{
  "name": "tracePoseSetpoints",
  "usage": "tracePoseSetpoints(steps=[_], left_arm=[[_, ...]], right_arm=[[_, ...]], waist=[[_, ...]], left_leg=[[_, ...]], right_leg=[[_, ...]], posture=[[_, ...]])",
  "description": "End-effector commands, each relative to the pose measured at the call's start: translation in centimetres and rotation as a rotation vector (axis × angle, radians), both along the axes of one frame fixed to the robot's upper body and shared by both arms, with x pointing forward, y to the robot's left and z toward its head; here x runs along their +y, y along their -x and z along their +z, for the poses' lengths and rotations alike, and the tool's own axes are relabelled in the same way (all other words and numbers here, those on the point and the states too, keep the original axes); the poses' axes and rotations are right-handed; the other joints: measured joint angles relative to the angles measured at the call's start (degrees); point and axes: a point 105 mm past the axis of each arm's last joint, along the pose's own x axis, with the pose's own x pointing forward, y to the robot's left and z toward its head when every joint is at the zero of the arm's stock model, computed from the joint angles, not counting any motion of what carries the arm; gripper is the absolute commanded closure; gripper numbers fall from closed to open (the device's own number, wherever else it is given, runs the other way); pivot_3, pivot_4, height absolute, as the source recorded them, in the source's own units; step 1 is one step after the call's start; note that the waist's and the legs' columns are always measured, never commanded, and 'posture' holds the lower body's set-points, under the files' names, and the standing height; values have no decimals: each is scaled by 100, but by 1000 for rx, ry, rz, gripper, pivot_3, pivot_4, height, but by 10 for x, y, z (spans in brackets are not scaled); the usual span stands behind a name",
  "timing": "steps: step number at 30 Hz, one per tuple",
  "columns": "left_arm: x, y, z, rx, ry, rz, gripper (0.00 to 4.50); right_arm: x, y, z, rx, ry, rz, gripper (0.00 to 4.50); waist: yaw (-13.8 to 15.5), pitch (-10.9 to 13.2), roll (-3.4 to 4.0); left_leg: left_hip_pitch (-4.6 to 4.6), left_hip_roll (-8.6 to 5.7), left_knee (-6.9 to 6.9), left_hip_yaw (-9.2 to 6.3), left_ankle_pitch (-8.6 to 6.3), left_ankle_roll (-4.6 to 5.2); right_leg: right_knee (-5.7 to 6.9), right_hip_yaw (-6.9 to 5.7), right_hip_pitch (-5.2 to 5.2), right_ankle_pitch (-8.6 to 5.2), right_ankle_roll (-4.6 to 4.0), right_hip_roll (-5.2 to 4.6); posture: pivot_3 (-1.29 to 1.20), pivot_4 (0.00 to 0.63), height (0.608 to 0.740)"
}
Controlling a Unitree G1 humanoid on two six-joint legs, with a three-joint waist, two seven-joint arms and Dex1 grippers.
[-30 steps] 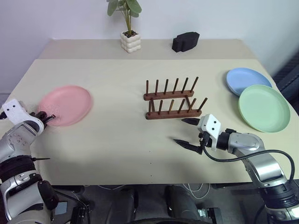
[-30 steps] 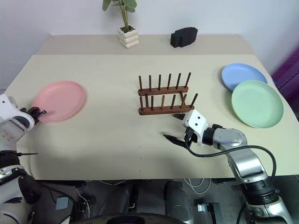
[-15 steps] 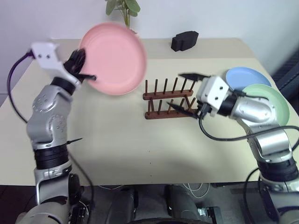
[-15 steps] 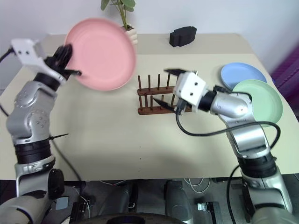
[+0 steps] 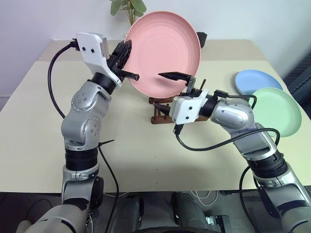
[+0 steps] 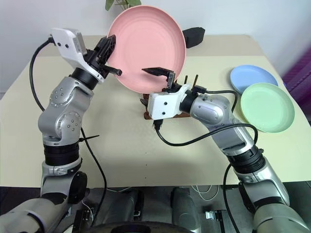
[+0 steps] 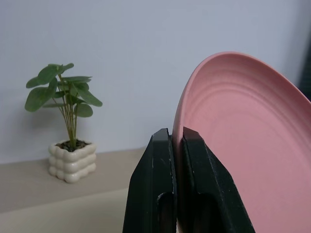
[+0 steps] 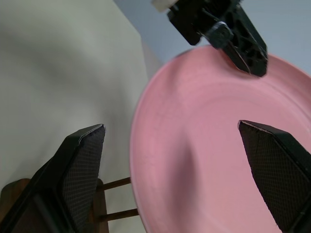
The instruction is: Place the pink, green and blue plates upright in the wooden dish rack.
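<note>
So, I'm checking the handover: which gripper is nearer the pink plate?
Left. The left gripper is shut on the pink plate's rim; the right gripper is open beside its lower edge, not gripping.

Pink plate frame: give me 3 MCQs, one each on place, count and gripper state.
1. Where is the pink plate?
A. flat on the table
B. held up in the air above the wooden dish rack
C. slotted in the rack

2. How many plates lie on the table?
A. one
B. two
C. three

3. How is the right gripper?
A. open, a finger on either side of the plate's lower edge
B. shut on the plate
C. shut on a rack peg

Key: 1 B, the left gripper pinches its rim and holds it up. 2 B, the blue plate and the green plate lie at the right side. 3 A, its fingers stand wide apart without clamping.
</note>
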Motion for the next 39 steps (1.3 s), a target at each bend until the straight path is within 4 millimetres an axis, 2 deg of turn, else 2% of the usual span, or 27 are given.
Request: tracePoseSetpoints(steps=[1,7,8,23,26,29,33,36,39], left_arm=[[-6,13,18,-69,28,-39,4500],[-3,15,18,-51,60,-59,4500],[-2,15,17,-48,62,-59,4500],[0,14,19,-37,127,-74,4500],[-1,17,22,-49,144,-106,3455],[-1,19,26,-62,180,-124,1949],[20,19,40,-105,305,-77,22],[35,19,47,-144,334,-34,22],[57,15,39,-153,213,63,22]], right_arm=[[2,2,2,-42,18,9,838],[0,-3,-3,-74,52,-22,3767],[-1,-3,-3,-78,57,-24,4416],[-9,-6,-9,-111,91,-56,4469],[-10,-7,-9,-120,92,-62,4500],[-11,-7,-8,-131,91,-69,4500],[-18,-12,0,-176,92,-103,4500],[-26,-15,7,-205,86,-130,4500],[-47,-20,26,-194,-9,-190,4500]], waist=[[0,0,0],[-3,0,0],[-2,0,0],[2,0,0],[1,0,0],[1,0,0],[1,0,-1],[0,0,-1],[-6,1,-1]], left_leg=[[0,0,0,0,0,0],[1,0,0,-1,1,-1],[1,0,0,-1,1,-2],[1,-2,0,-2,3,-6],[1,-2,0,-2,4,-7],[1,-3,0,-2,4,-7],[1,-3,0,-2,7,-11],[2,-4,0,-2,8,-14],[4,-5,0,-1,8,-13]], right_leg=[[0,0,0,0,0,0],[0,0,0,0,0,0],[0,0,0,0,0,1],[1,0,0,0,0,1],[2,0,1,0,0,2],[2,0,1,0,0,1],[2,0,1,0,0,1],[3,0,1,0,0,3],[3,0,2,0,0,4]], posture=[[0,150,740],[0,150,740],[0,150,740],[0,150,740],[0,150,740],[0,150,740],[0,150,740],[0,150,740],[0,150,740]])
